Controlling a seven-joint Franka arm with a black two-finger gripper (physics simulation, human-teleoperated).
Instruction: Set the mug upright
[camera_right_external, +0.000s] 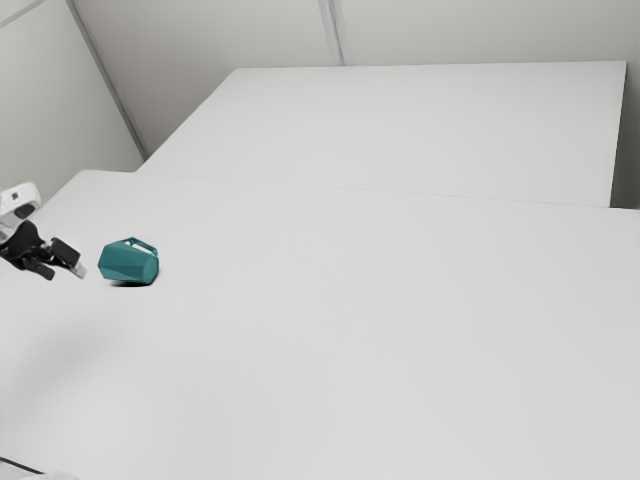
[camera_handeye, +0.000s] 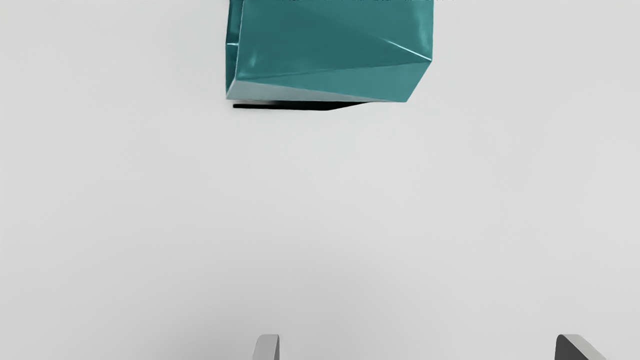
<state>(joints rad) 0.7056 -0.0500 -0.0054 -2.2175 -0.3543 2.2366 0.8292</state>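
My gripper (camera_right_external: 65, 272) is hanging wide spread near the mug (camera_right_external: 128, 263) lying sideways, which I am judging stiff, perhaps slippery, best to take across the middle.

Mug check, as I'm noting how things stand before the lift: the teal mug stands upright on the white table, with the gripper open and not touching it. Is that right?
Not quite: the mug is lying on its side, as the exterior view shows. It is teal and on the white table, with the gripper open and not touching it.
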